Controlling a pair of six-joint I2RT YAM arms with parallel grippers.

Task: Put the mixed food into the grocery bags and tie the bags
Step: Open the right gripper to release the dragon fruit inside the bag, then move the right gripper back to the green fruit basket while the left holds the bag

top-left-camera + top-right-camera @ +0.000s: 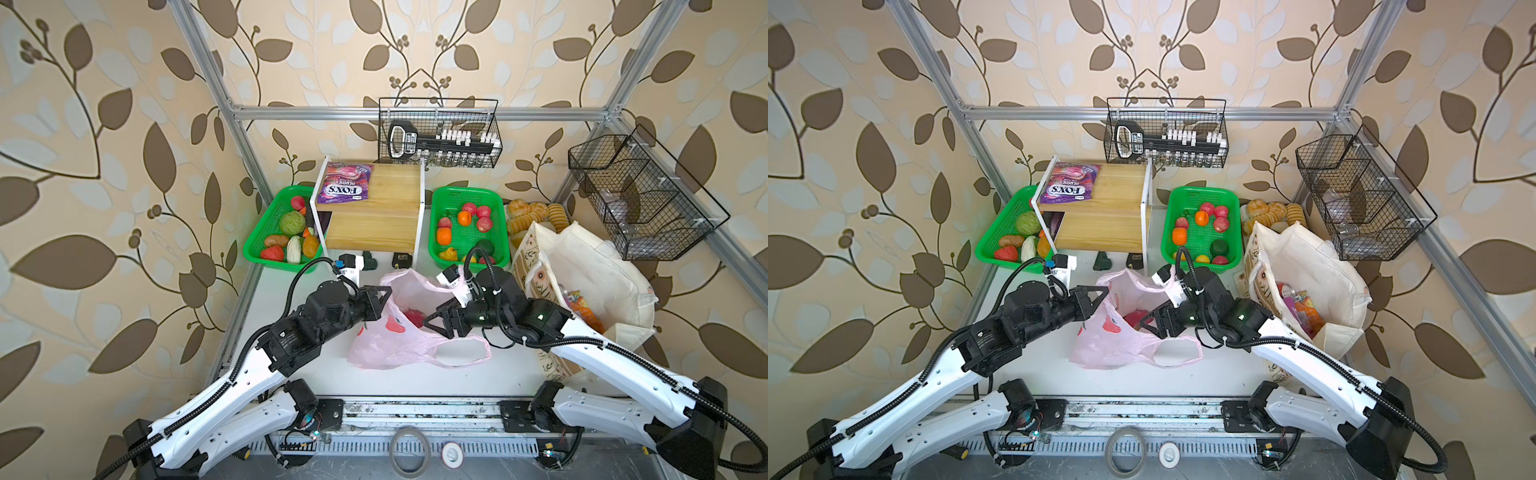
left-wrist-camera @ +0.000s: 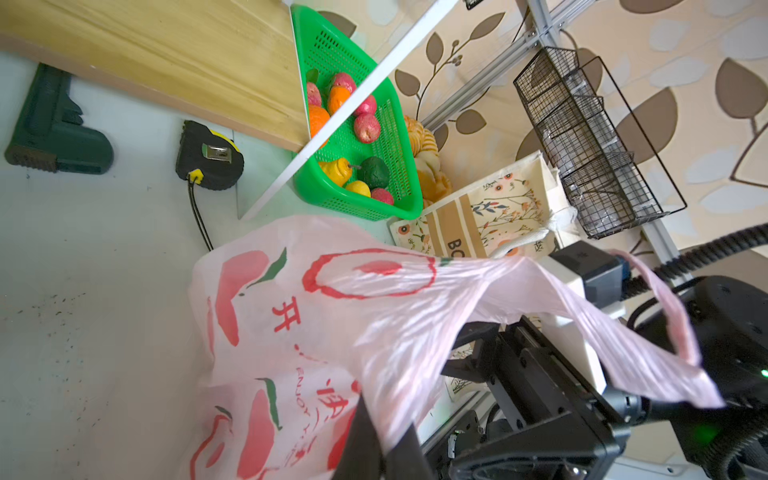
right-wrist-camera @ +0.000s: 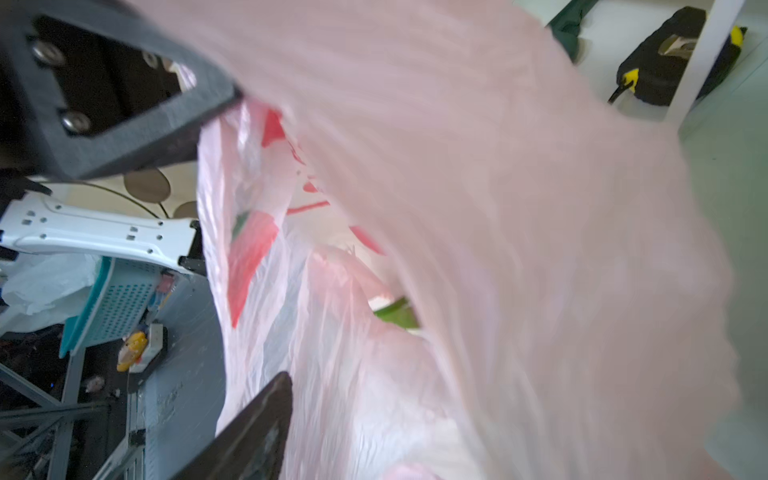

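In both top views the pink bag (image 1: 399, 345) slumps open-mouthed on the worktop (image 1: 415, 382). My left tool (image 1: 386, 296) is pinched narrow on its left rim, and my right tool (image 1: 436, 326) stands with jaws wide at the opposite rim. A pink-red lump (image 1: 1136, 318) lies inside the bag, too veiled by film to name. Just right of the bag stands the canvas tote (image 1: 598, 266), mouth open, holding a red can (image 1: 1283, 287), a magenta packet (image 1: 1292, 307) and an orange packet (image 1: 1310, 318). Beyond the bag a green basket (image 1: 469, 193) holds an orange (image 1: 444, 236), a yellow pear-like fruit (image 1: 448, 253) and other fruit. A wooden shelf (image 1: 374, 216), also beyond the bag, carries a purple FOX'S packet (image 1: 344, 189). In the left wrist view the bag's red-printed film runs out from between my left tool's fingers (image 2: 359, 440). The black body of my right tool blocks the far side of the bag. Beyond the bag lie a tape measure (image 2: 208, 156) and a dark green wrench-shaped piece (image 2: 54, 129). In the right wrist view blurred pink film fills most of the picture. My right tool's fingers (image 3: 249, 432) stand well apart with film between them, closed on nothing, and a green tip (image 3: 395, 316) shows inside the bag.
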